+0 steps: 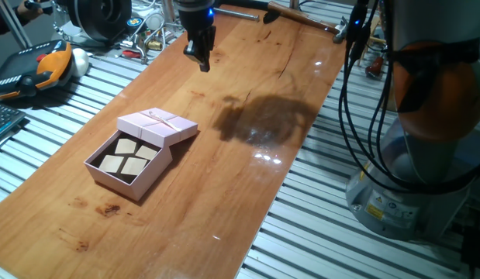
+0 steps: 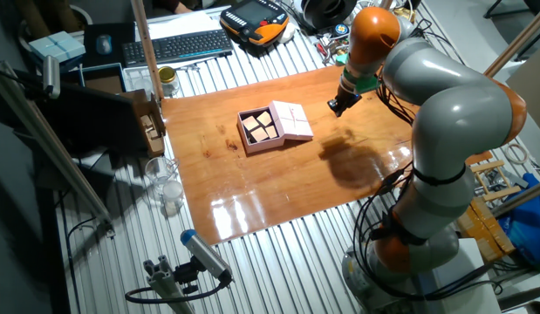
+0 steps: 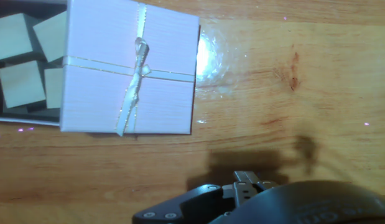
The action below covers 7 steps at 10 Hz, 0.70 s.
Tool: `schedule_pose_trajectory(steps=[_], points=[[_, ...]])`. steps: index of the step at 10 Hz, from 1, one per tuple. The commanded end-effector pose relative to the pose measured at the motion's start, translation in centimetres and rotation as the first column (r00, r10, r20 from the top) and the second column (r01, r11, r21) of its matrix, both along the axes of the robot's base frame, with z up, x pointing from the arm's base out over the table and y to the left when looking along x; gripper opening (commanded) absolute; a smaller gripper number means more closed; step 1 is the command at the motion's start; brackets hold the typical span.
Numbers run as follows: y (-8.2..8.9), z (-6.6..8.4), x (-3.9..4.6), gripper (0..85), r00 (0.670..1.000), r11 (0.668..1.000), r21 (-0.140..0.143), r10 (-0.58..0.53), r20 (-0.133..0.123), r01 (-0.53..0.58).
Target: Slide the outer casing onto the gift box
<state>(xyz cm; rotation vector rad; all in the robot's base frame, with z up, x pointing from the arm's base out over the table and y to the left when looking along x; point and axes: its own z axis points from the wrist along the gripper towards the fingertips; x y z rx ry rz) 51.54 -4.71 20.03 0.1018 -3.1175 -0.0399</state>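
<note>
The outer casing [image 1: 158, 125], a flat pale pink lid with a thin crossed ribbon and bow, lies on the far part of the gift box [image 1: 146, 181], tilted and offset. The rest of the tray stays uncovered, showing tan squares in a dark inside. In the hand view the outer casing [image 3: 164, 74] hides the right part of the gift box [image 3: 24, 120]. My gripper [image 1: 201, 59] hangs well above the board, behind and to the right of both. Its fingers look closed together and hold nothing. The other fixed view shows the outer casing [image 2: 295, 121], the gift box [image 2: 262, 145] and my gripper [image 2: 336, 106] to their right.
The wooden board [image 1: 247, 186] lies on a slatted metal table. An orange and black pendant [image 1: 39, 65] and tools sit beyond the far left edge. A keyboard [image 2: 178, 45] and glass jars [image 2: 165, 187] stand off the board. The robot base [image 1: 426, 163] is at the right.
</note>
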Motion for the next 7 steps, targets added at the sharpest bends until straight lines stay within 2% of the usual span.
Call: schedule_pose_trajectory(steps=[1,2,4,6,7], points=[[0.1,-0.1,0.1,0.0,1.0,1.0,0.001,-0.006,0.0,0.006],[0.3,-0.5,0.52,0.0,1.0,1.0,0.005,-0.015,-0.006,0.015],[0.5,-1.8,1.09,0.0,1.0,1.0,0.014,-0.024,0.001,0.024],[0.6,-1.9,1.9,0.0,0.999,0.999,0.011,-0.032,-0.001,0.032],[0.8,-1.9,1.98,0.0,0.999,0.999,-0.005,-0.034,0.007,0.034]])
